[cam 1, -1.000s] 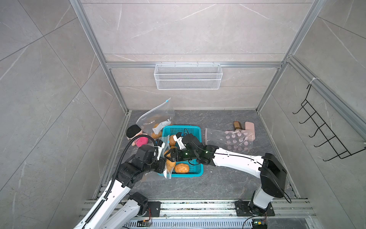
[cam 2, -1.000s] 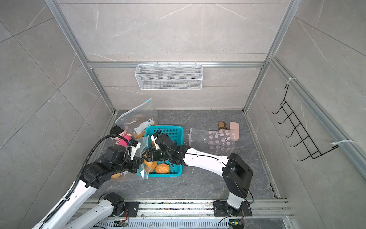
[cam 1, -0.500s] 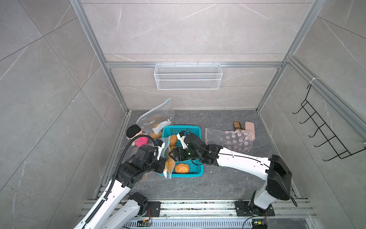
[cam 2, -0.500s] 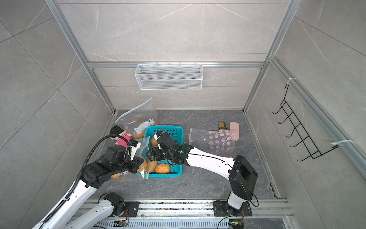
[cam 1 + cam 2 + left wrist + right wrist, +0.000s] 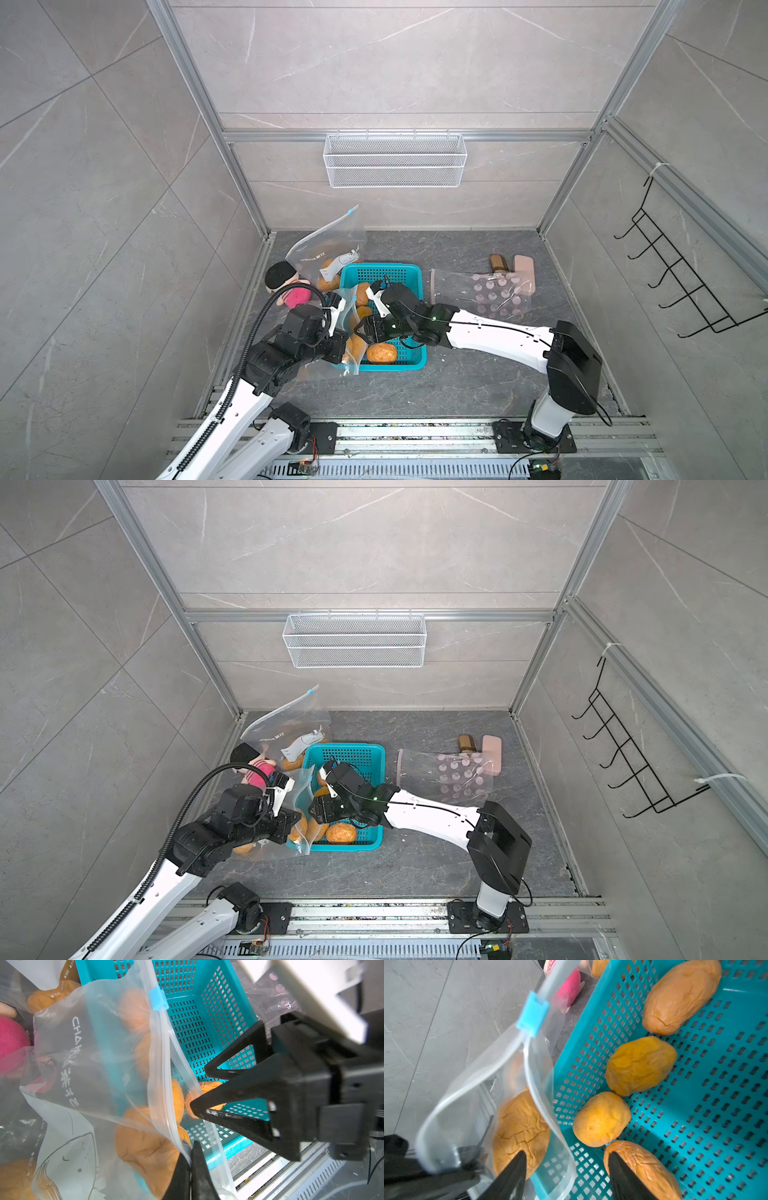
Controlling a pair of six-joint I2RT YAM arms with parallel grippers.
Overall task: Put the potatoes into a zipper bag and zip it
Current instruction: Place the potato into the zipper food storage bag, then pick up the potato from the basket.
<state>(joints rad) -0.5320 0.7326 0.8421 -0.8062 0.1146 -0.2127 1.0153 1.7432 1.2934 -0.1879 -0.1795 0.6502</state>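
Bag held agape at the basket – right jaws wide and empty

The left jaws are clamped tight on the rim of the clear zipper bag point(image 5: 93, 1047), pinching it at the zip track and holding its mouth open against the left side of the teal basket point(image 5: 399, 274) on the dark bench point(image 5: 457, 386). The blue slider point(image 5: 532, 1013) sits at the far end of the track. One wrinkled orange potato point(image 5: 521, 1132) lies inside the bag near its mouth, another lies deeper in, and four more potatoes point(image 5: 640, 1066) rest on the basket's perforated floor. The right jaws stand well apart over the bag's mouth and the basket corner, gripping nothing – one finger in front of a bagged potato, the other over a potato just inside the basket.
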